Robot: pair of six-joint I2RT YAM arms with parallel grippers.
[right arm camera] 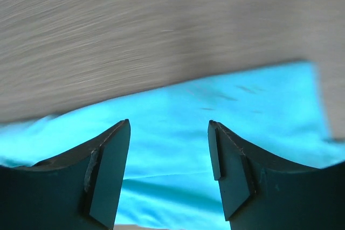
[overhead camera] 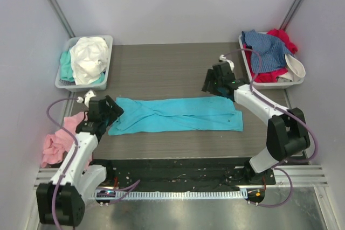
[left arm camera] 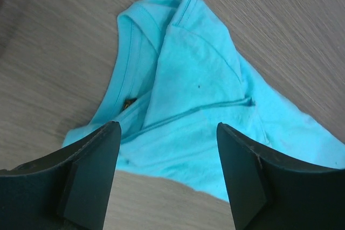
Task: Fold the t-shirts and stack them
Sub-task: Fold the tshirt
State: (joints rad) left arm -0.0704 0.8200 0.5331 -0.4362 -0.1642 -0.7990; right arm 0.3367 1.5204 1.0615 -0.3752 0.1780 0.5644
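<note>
On the grey wood-grain counter (overhead camera: pixel 172 68) between pale walls (overhead camera: pixel 178 4), the turquoise t-shirt (overhead camera: pixel 178 114) lies in a long folded band — left hand (overhead camera: pixel 109 111) at its left end, right hand (overhead camera: pixel 214 83) by its right, both wide, empty.

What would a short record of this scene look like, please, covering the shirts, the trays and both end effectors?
Centre: turquoise t-shirt, folded into a long flat strip
Left end effector: open, empty, over the strip's left end
Right end effector: open, empty, over its right part
Left tray: white shirt on mint shirt
Right tray: denim-blue shirt, red shirt, crumpled
Left edge: pink shirt, crumpled
</note>
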